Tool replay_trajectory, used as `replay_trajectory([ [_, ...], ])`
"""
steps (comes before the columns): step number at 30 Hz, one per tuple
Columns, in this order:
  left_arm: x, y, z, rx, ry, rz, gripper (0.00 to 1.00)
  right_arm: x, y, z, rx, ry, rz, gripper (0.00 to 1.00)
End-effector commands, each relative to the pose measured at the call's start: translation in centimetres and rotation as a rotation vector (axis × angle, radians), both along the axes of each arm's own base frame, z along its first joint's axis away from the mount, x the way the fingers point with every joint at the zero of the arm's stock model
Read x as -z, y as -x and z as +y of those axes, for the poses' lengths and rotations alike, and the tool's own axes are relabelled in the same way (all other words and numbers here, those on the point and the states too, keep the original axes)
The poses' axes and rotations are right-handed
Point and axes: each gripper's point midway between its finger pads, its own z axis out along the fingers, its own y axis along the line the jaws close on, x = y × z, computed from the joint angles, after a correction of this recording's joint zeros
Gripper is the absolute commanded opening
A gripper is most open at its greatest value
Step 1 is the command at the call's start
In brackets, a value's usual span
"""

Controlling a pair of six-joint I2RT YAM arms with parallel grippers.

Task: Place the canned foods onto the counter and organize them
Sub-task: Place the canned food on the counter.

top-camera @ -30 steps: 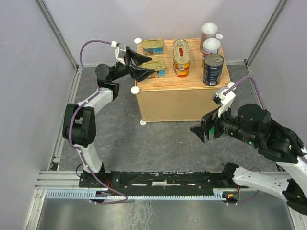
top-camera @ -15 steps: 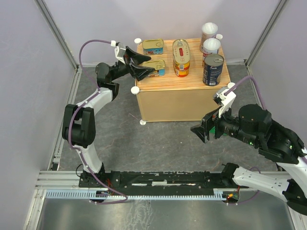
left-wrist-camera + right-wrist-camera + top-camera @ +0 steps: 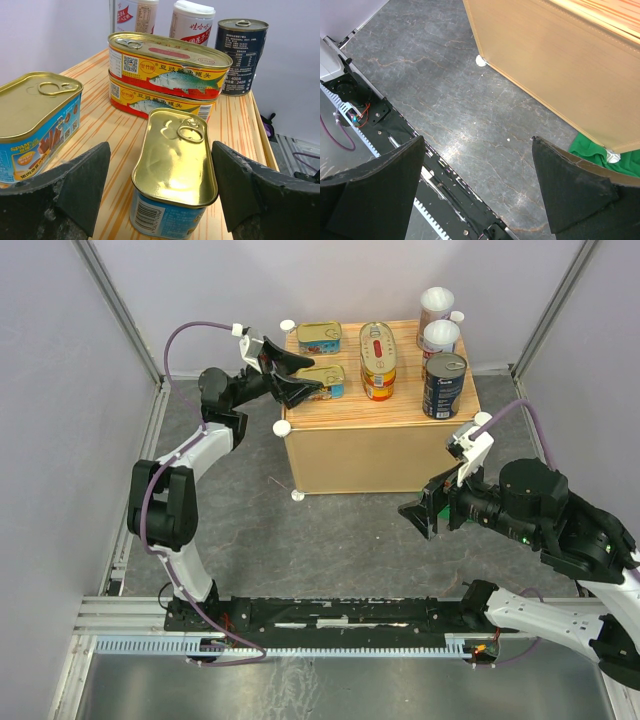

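Note:
The counter (image 3: 380,445) holds all the canned foods in view. Two gold-lidded rectangular tins (image 3: 320,337) (image 3: 328,383) sit at its left. Two oval red-label tins (image 3: 377,360) are stacked in the middle. At the right stand two white-lidded cylinders (image 3: 436,308) (image 3: 440,338) and a dark blue cylinder (image 3: 444,385). My left gripper (image 3: 161,150) is open around the front rectangular tin (image 3: 175,165), which rests on the striped top (image 3: 235,125) with a gap at the left finger only. My right gripper (image 3: 477,165) hangs open over the grey floor, in front of the counter's right corner, and holds nothing.
A green cloth (image 3: 592,150) lies on the floor at the counter's base, by my right wrist. A white knob (image 3: 481,61) marks the counter's lower front corner. The black base rail (image 3: 330,615) runs along the near edge. Grey walls with metal posts enclose the floor.
Almost nothing: both arms have drifted only slightly. Both grippers stay open, and the tins have not moved.

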Motion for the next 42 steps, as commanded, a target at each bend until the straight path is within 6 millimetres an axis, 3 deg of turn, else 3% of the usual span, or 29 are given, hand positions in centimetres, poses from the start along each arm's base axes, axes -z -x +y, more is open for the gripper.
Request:
replay_trajectory([
  [1,-4.1,0.6,0.7,-0.04,0.015,-0.128,0.88,-1.1,-0.5,0.3,0.006,-0.035,-0.041,0.95],
  [16,-6.9,0.9,1.0,-0.051,0.029,-0.161,0.9,-1.1,-0.2,0.0,0.005,-0.053,-0.045,0.95],
  [28,-9.4,3.5,2.3,-0.123,0.052,-0.166,0.9,-1.8,0.1,0.2,0.001,-0.09,-0.042,0.95],
  [31,-9.8,4.8,2.9,-0.152,0.058,-0.157,0.86,-2.1,0.0,0.3,0.006,-0.103,-0.042,0.95],
  [37,-8.2,8.2,3.5,-0.166,0.049,-0.095,0.73,-2.5,-0.2,0.6,0.018,-0.127,-0.032,0.93],
  [42,-5.4,9.8,2.8,-0.176,-0.037,-0.039,0.48,-2.8,-0.5,1.0,0.027,-0.138,-0.022,0.88],
])
